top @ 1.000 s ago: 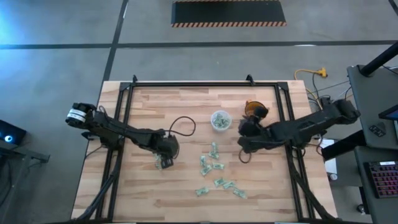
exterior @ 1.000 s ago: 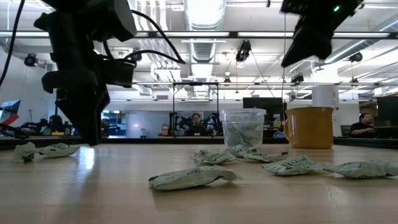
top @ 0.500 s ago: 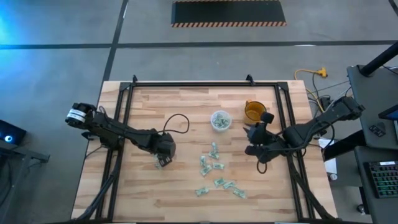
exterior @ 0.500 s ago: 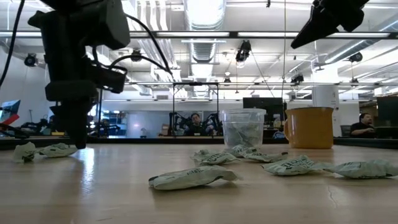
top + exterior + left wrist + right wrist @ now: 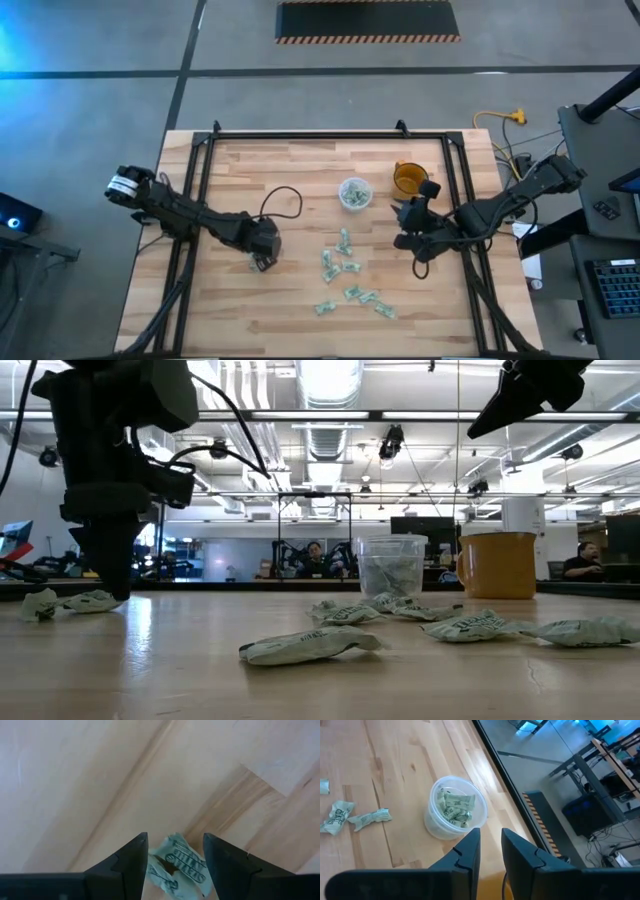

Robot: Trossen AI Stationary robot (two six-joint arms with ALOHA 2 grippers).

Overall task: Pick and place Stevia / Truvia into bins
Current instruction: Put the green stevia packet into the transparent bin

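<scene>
Nearest the low camera, one crumpled Stevia sachet (image 5: pixel 312 645) lies alone on the wooden table (image 5: pixel 180 670), with more sachets (image 5: pixel 480 626) strewn just behind it toward the right. From above, this loose scatter of green-and-white packets (image 5: pixel 350 280) sits in the middle of the table, well apart from either arm. On the left side, the left gripper (image 5: pixel 262 257) is lowered to the tabletop over a separate sachet (image 5: pixel 177 865); its wrist camera shows the two dark fingers (image 5: pixel 132 857) partly open with the packet lying flat between them, neither finger touching it. In the low view two packets (image 5: pixel 70 601) lie at the foot of that arm. Farther back stands the clear plastic cup (image 5: pixel 354 193), upright and holding several sachets (image 5: pixel 452 805), with the orange cup (image 5: pixel 408 178) just beside it on the right. The right gripper (image 5: pixel 412 228) is raised off the table, near the orange cup; its fingers (image 5: pixel 465 852) stand slightly parted with nothing between them. Beyond the table, people sit in the room behind (image 5: pixel 316 558).
</scene>
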